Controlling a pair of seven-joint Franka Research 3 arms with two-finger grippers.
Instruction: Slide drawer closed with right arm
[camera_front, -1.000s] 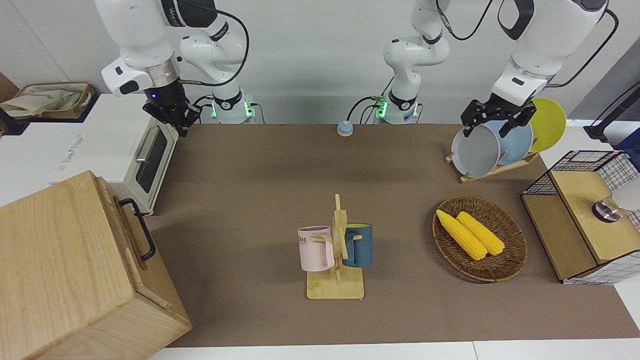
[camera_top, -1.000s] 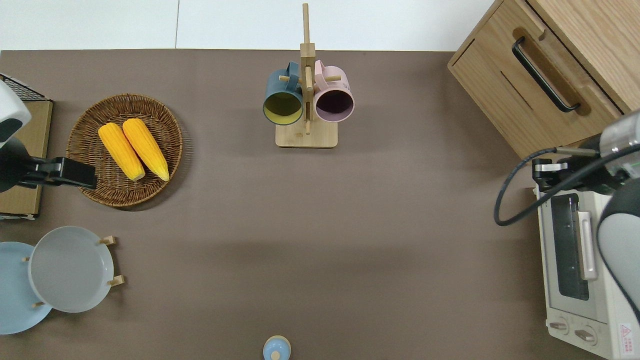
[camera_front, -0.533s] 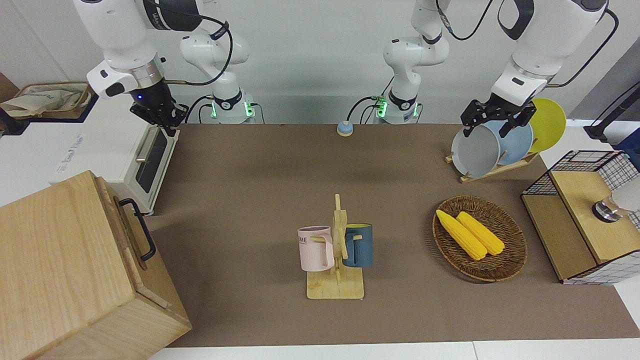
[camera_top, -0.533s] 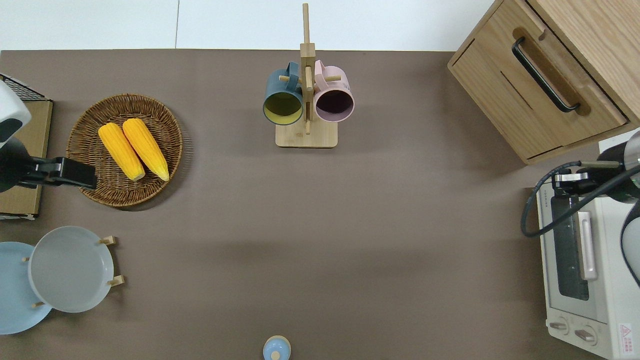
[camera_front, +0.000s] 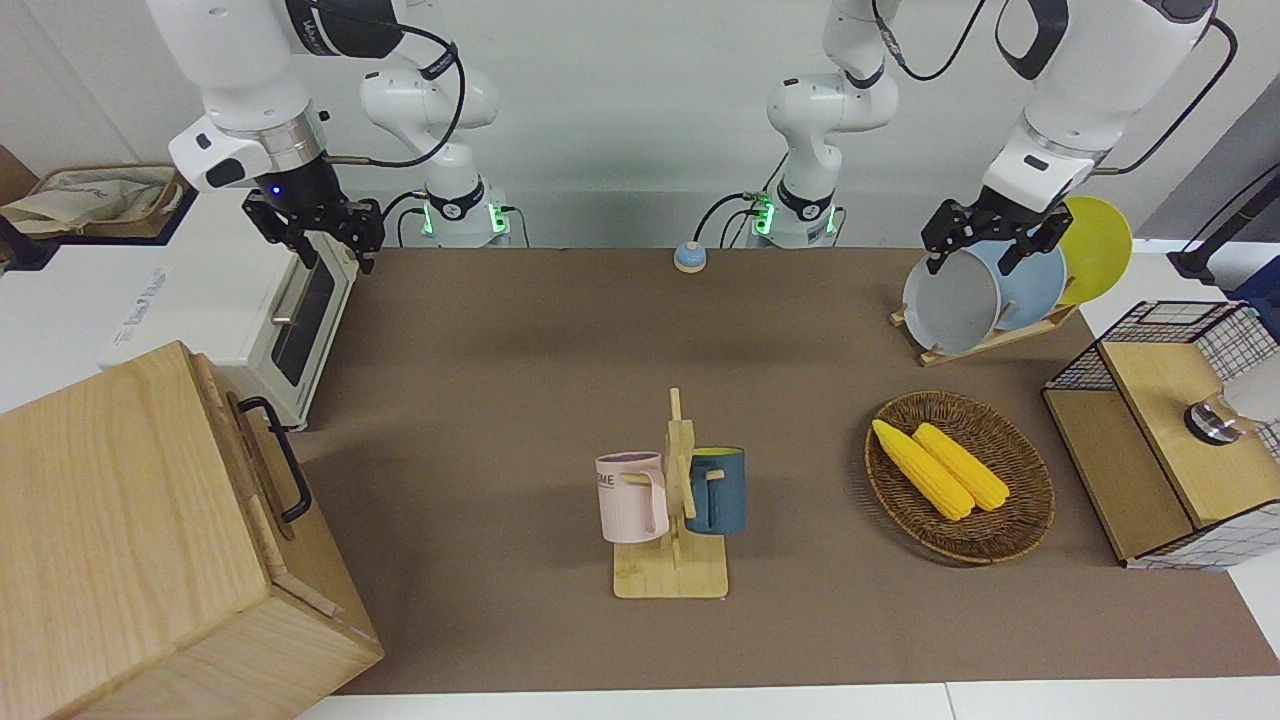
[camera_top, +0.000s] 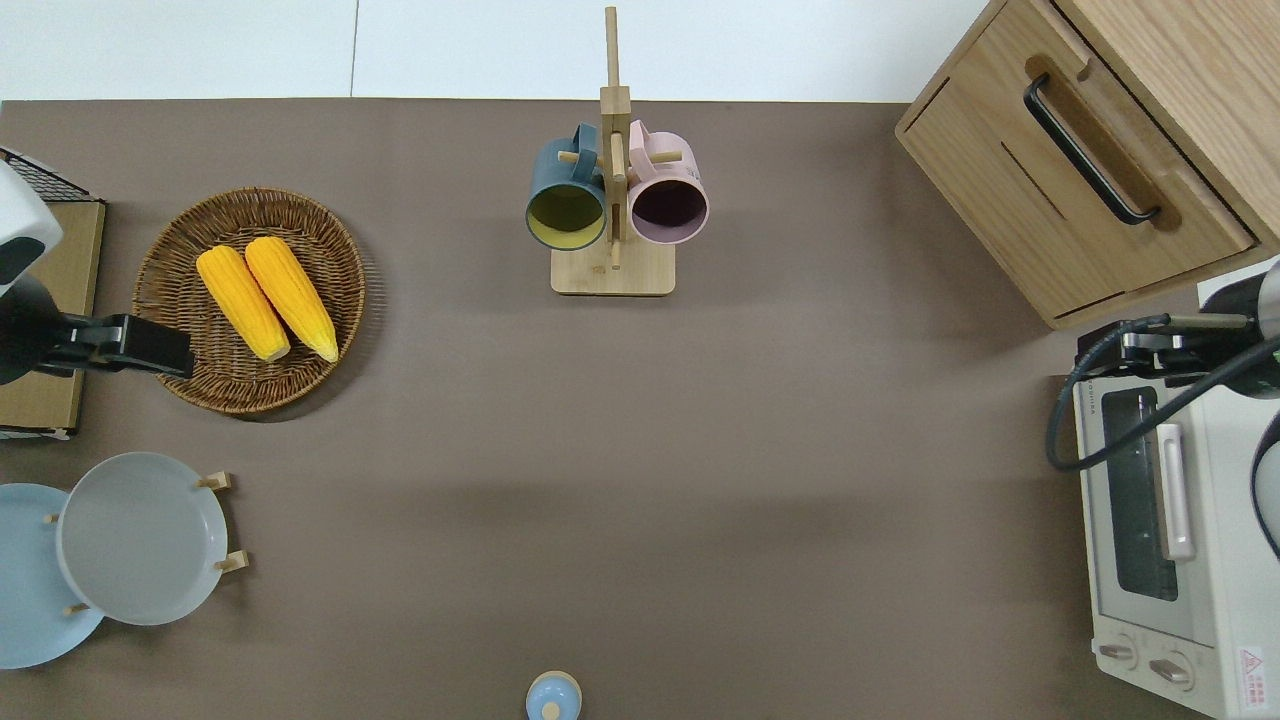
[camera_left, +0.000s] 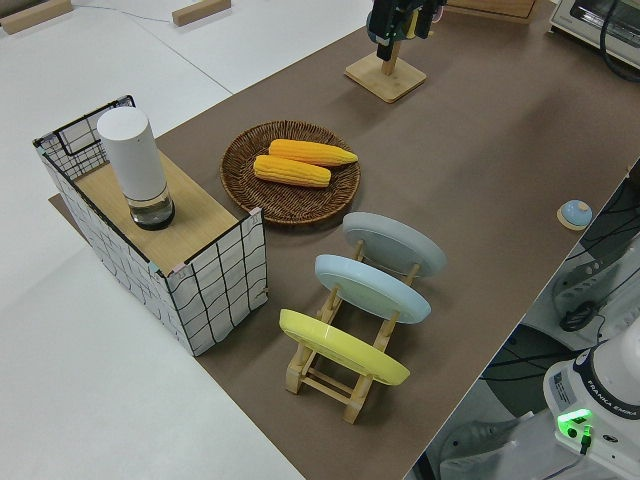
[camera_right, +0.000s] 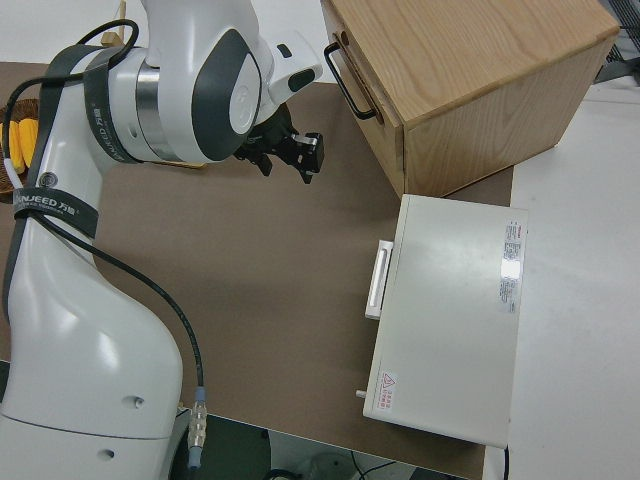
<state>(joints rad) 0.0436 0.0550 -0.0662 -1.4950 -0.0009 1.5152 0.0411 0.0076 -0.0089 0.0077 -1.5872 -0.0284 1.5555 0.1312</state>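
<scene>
Light wood made up both the drawer (camera_front: 262, 470) and the cabinet (camera_front: 130, 540) that housed it, which stood at the right arm's end of the desk (camera_front: 520, 330), farther from the robots than the white toaster oven (camera_front: 270, 315). The drawer's front panel, crossed by a black bar handle (camera_top: 1088, 150), appeared to lie almost level with the cabinet face, so little or no travel seemed left to close. The right claw (camera_front: 312, 232) hung in the air over the edge of the toaster oven nearest the cabinet, its fingers spread and pinching nothing, well apart from the drawer. The left arm was parked, its claw (camera_front: 985, 240) likewise spread and empty. Judged from its look, the drawer was stiff, solid and fairly heavy for its shallow depth, likely to run on a straight track and resist any sideways shove. The flat panel offered the safest contact: a push square on the wood just beside the middle of the handle would probably drive it home without twisting. Gripping the bar seemed unnecessary for closing, and smooth metal might slip under the fingers. A mug rack (camera_front: 675, 500) stood mid-desk, clear of the work.
</scene>
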